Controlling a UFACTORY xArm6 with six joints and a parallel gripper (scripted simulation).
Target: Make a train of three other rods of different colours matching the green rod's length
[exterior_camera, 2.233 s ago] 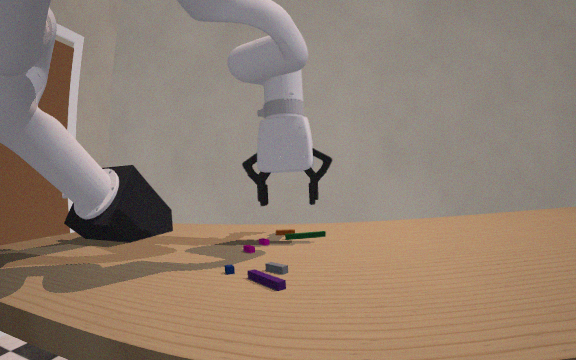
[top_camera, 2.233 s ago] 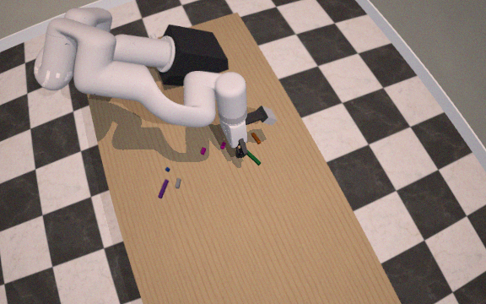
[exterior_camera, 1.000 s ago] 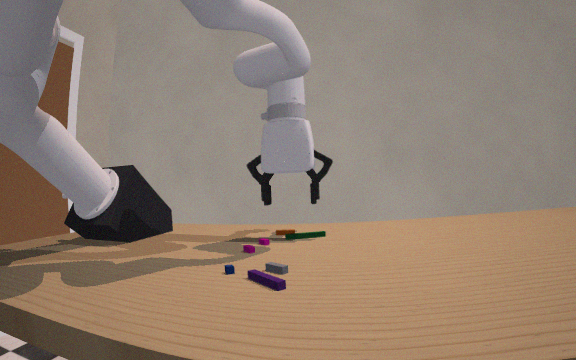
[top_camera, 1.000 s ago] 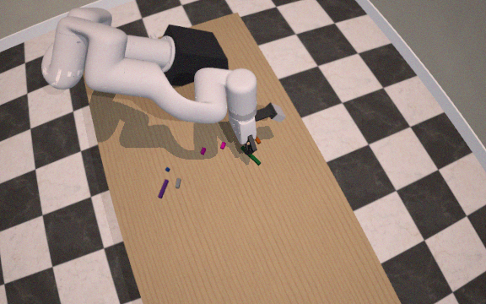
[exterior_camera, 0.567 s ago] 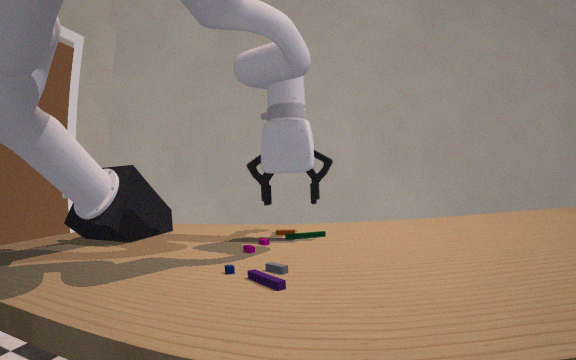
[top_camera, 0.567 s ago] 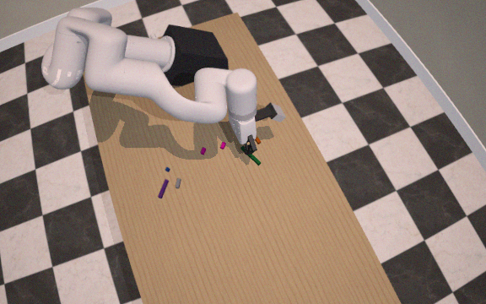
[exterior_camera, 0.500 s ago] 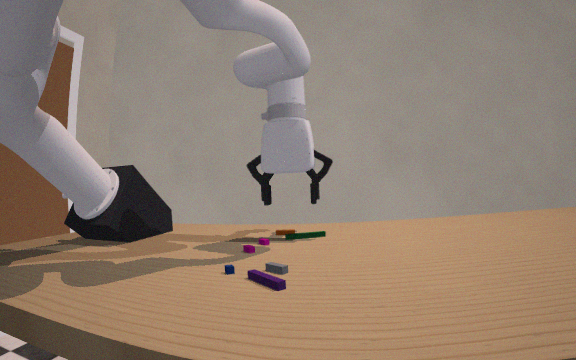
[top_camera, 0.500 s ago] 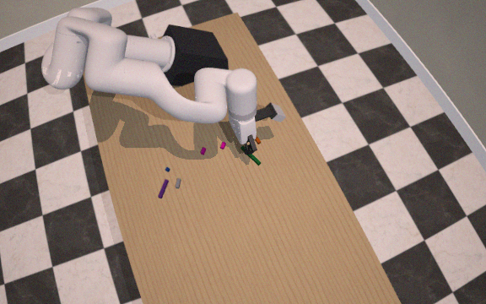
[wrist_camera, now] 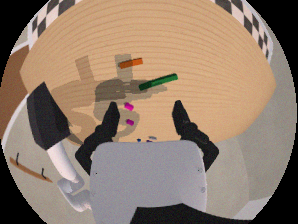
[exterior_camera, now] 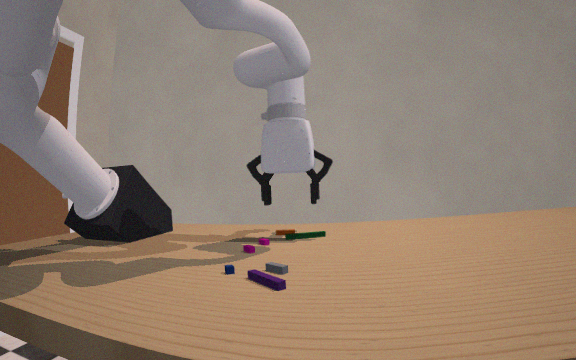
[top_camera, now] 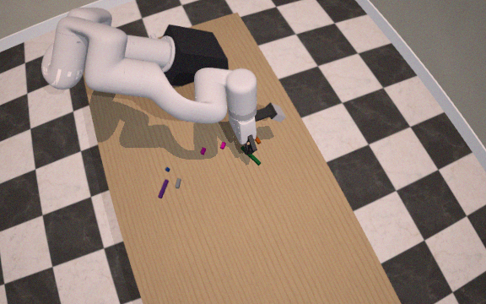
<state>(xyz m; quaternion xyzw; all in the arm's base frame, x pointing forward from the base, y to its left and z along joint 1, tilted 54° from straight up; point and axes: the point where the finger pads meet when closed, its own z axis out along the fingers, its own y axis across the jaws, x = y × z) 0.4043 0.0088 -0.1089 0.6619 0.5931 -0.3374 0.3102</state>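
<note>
My gripper [exterior_camera: 288, 200] is open and empty, hanging well above the table. It also shows in the top view [top_camera: 250, 147] and in the wrist view [wrist_camera: 148, 119]. The green rod [top_camera: 251, 156] lies flat below it, also seen low on the table in the side view [exterior_camera: 305, 234] and in the wrist view [wrist_camera: 158, 83]. An orange rod [exterior_camera: 285, 232] lies close beside the green one; it shows in the wrist view [wrist_camera: 129, 63]. Two magenta rods [top_camera: 223, 145] [top_camera: 202, 150] lie to the left. A blue rod [top_camera: 167, 169], a grey rod [top_camera: 178, 182] and a purple rod [top_camera: 163, 188] lie further left.
The arm's black base [top_camera: 194, 52] stands at the far end of the wooden table top. The table's side edges border a checkered floor.
</note>
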